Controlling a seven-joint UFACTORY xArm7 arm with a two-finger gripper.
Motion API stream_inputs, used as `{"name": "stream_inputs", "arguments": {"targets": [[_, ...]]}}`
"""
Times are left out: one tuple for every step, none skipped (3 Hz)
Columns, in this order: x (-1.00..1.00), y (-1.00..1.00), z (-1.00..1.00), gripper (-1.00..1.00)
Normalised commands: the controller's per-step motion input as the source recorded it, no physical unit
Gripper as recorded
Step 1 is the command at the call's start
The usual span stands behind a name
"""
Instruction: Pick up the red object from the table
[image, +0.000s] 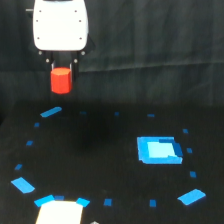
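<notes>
- Exterior view: I saw the gripper (62, 64) high in the upper corner on the exterior view's left, its white body upright and pointing straight down, the top of that body cut off by the frame edge.
- No arm links showed above it, so I could not read the rest of the arm's pose.
- The red object (61, 80) sat between the dark fingers, clenched from both sides, its upper part a clear gap below the white body.
- It hung upright, well clear of the table (100, 150), in front of the dark curtain (160, 50).
- The fingers themselves were thin and dark against that backdrop; I could make out only their outlines and a few pale dots near their roots.
- On the table I saw a large blue rectangle (159, 149) toward the exterior view's right, with small blue tape marks scattered in a ring around the middle.
- A pale shape (59, 211) at the bottom edge was cropped and washed out; I could not tell what it was.
- The whole picture was soft, so edges of the block's facets stayed blurred.
</notes>
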Motion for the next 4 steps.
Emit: {"name": "stream_inputs", "arguments": {"targets": [[0.05,0.01,-0.54,-1.00],[0.33,0.14,0.08,-0.90],[0.31,0.01,0.09,-1.00],[-0.36,0.25,0.04,-1.00]]}}
